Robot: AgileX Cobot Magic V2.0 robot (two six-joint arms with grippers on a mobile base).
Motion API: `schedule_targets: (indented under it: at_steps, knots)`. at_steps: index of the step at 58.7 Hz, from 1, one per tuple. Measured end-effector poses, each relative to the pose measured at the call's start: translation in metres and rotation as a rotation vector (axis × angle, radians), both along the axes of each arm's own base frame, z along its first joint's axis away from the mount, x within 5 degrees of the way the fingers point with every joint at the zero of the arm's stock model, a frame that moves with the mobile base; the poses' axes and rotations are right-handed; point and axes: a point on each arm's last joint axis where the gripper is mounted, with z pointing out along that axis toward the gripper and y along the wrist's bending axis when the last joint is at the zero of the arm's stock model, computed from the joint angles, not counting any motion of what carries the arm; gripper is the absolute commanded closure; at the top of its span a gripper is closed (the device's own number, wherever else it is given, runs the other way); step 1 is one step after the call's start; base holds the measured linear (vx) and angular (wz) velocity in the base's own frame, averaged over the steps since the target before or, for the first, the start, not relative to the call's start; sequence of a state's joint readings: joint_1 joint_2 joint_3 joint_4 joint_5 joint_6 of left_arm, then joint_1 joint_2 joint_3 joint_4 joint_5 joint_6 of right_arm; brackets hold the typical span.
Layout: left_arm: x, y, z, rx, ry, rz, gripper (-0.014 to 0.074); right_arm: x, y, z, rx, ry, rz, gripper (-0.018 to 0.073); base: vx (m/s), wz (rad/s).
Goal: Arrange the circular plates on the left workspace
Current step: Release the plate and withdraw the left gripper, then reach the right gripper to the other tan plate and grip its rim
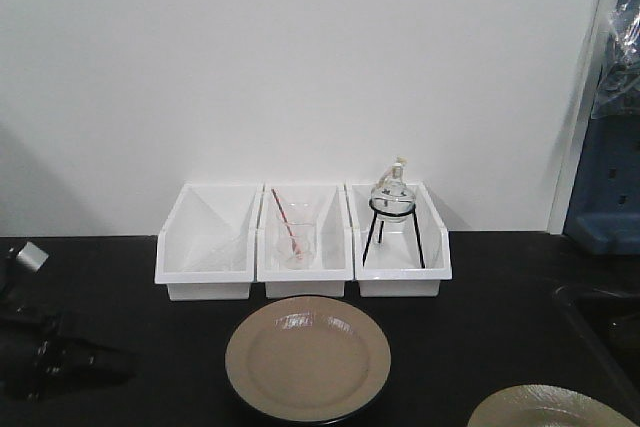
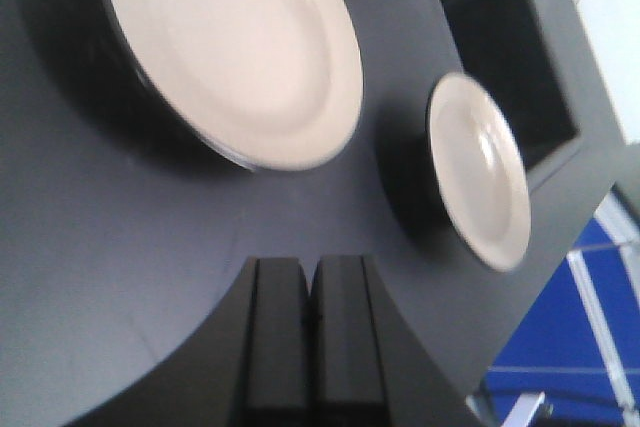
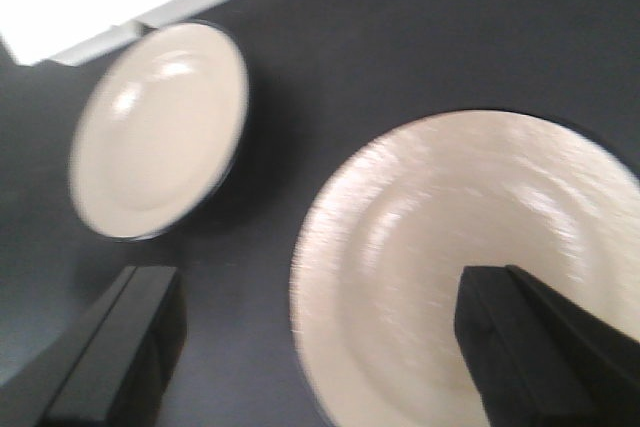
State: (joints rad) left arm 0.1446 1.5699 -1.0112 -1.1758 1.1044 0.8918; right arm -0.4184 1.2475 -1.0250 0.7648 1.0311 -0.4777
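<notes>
Black bench [image 1: 500,287] lies under your arms. Your left pincer [image 2: 310,277] is pressed shut, empty. Your right pincer [image 3: 320,287] gapes wide, empty, over the edge of the right plate [image 3: 440,237]; the middle plate [image 3: 160,127] sits apart, before three white bins [image 1: 300,282].

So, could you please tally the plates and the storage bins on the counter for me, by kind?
circular plates: 2
white bins: 3
Total: 5
</notes>
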Motion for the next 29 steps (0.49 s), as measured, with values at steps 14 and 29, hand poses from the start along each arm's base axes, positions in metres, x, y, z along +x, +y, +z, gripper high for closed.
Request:
schedule_targets:
  at_steps: [14, 29]
  knots:
    - [-0.07, -0.006, 0.001, 0.098, -0.038, -0.041, 0.0598, 0.022, -0.017, -0.034, -0.03, 0.118, -0.044, -0.0034, 0.0, 0.0]
    - [-0.117, -0.009, -0.005, 0.169, -0.101, 0.007, 0.0597, 0.044, -0.037, -0.077, 0.084, 0.208, -0.026, -0.0034, 0.0, 0.0]
